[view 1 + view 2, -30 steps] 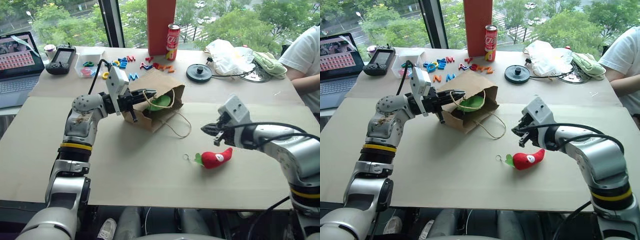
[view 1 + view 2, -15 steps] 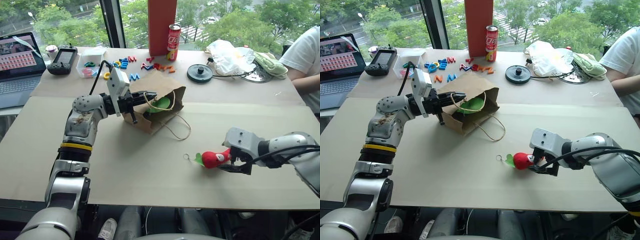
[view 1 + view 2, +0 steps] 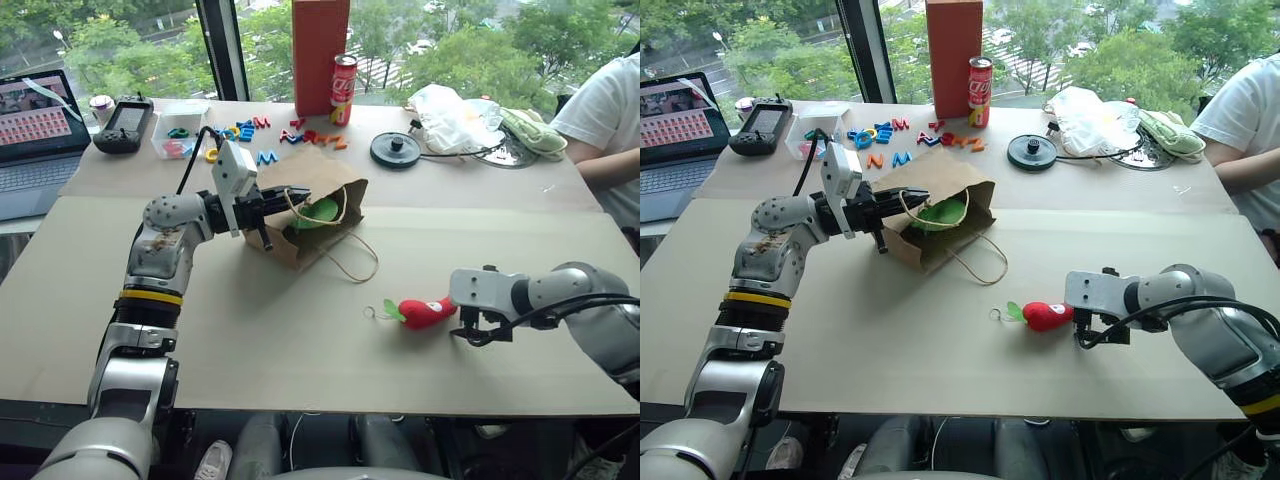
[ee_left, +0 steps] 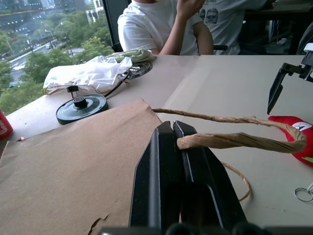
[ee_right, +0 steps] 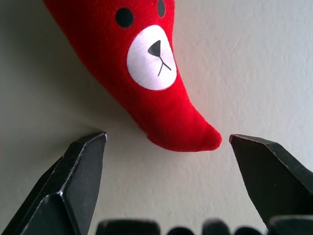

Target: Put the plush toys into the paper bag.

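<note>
Bag: brown paper bag [image 3: 310,205] lies on its side at the centre of the counter [image 3: 250,330], mouth facing 3 o'clock, one twine handle trailing on the surface toward 5 o'clock
Green toy: green plush [image 3: 320,210] sits inside the bag mouth, partly hidden by the paper
Chili: red chili plush [image 3: 428,311] lies flat on the counter at 4 o'clock from the bag, well apart from it, green stem toward the bag, tail toward the right end effector
Left end effector: left end effector [image 4: 172,128] is pinched tight on the bag's other twine handle [image 4: 234,140] at the mouth, fingers pressed together
Right end effector: right end effector [image 5: 166,147] is spread wide just beside the chili's tail, one finger [image 5: 80,161] on either side of the tip, not touching it
Far edge: coloured letters [image 3: 250,128], a can [image 3: 343,76] and a white plastic bag [image 3: 450,112] sit at 12 o'clock
</note>
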